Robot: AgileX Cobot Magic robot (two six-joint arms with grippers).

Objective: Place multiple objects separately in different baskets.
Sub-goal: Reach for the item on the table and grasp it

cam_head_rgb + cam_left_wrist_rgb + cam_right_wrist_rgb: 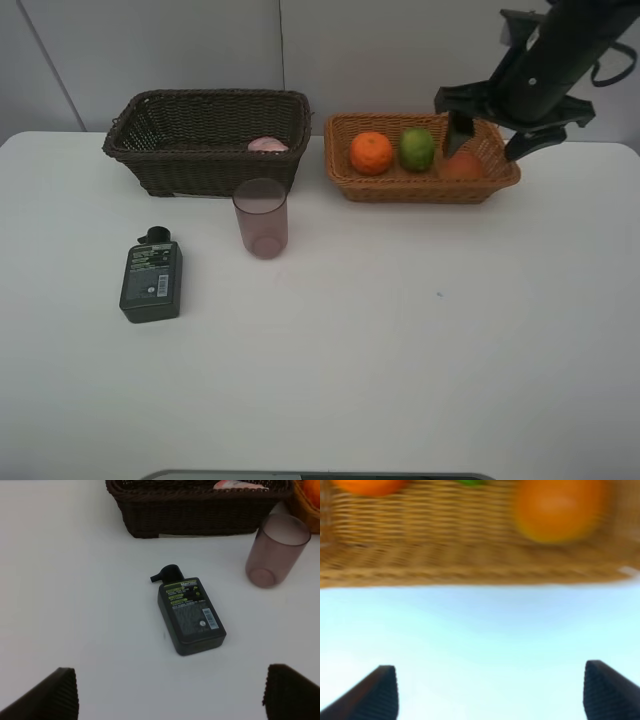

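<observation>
Best pinched across narrow sides: dark green flask (pixel 190 612), lying flat, probably rigid, slick, weighty. Left gripper (pixel 172 692), right gripper (pixel 490 690): fingers spread, empty.

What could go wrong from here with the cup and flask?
The flask lies flat, so the open left gripper might slip off it. The upright cup stands close to the dark basket; a reaching arm could tip it. The open right gripper hangs near the light basket and might snag its rim.
</observation>
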